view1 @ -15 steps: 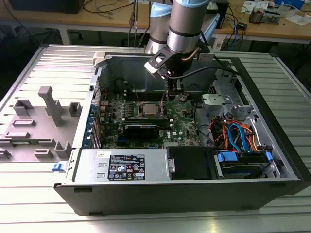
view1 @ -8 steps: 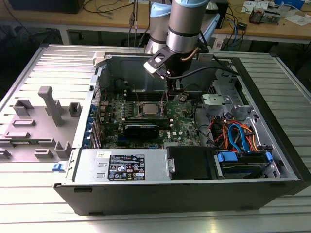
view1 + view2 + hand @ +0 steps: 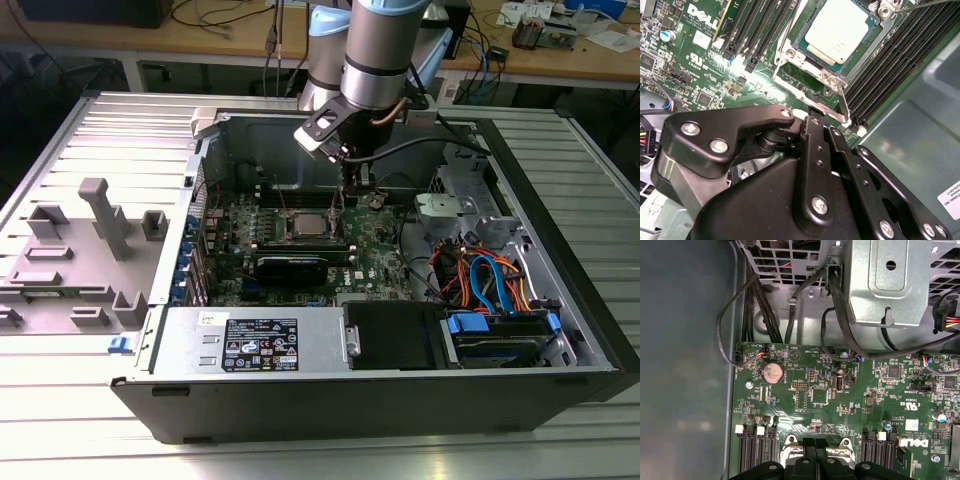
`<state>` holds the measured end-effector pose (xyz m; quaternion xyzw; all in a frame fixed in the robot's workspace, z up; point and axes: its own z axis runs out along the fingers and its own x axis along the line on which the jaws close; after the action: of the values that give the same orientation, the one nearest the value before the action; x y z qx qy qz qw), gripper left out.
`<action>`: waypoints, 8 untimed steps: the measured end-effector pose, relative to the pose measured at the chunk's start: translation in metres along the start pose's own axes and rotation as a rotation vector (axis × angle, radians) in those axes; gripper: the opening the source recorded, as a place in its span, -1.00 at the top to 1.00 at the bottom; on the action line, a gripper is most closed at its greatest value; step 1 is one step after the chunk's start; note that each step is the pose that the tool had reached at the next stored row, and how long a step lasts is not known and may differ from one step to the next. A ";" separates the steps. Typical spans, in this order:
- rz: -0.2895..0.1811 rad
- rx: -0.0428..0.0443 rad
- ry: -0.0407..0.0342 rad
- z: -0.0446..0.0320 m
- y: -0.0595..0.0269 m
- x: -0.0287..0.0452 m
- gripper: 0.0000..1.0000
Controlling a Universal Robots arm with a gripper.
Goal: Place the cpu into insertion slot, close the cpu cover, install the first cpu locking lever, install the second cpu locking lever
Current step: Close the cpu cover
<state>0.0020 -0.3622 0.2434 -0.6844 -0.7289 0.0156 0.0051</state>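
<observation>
Black fingers point(image 3: 810, 452) are pressed together, tips hidden; just beyond, the silver-grey square cpu point(image 3: 840, 30) sits uncovered, with the thin silvery cpu cover point(image 3: 810, 65) standing open beside it.

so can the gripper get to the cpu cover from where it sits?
Probably yes. The gripper hangs right at the edge of the cpu cover, which stands open beside the cpu. Nothing sits between them, and the cables run clear of the socket.
</observation>
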 end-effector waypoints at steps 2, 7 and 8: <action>0.000 0.0000 -0.0001 0.0000 -0.0004 0.0000 0.79; 0.000 0.0000 0.0000 0.0000 -0.0013 0.0001 0.79; 0.000 0.0000 0.0000 0.0000 -0.0015 0.0001 0.79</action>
<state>0.0004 -0.3622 0.2434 -0.6844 -0.7289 0.0156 0.0051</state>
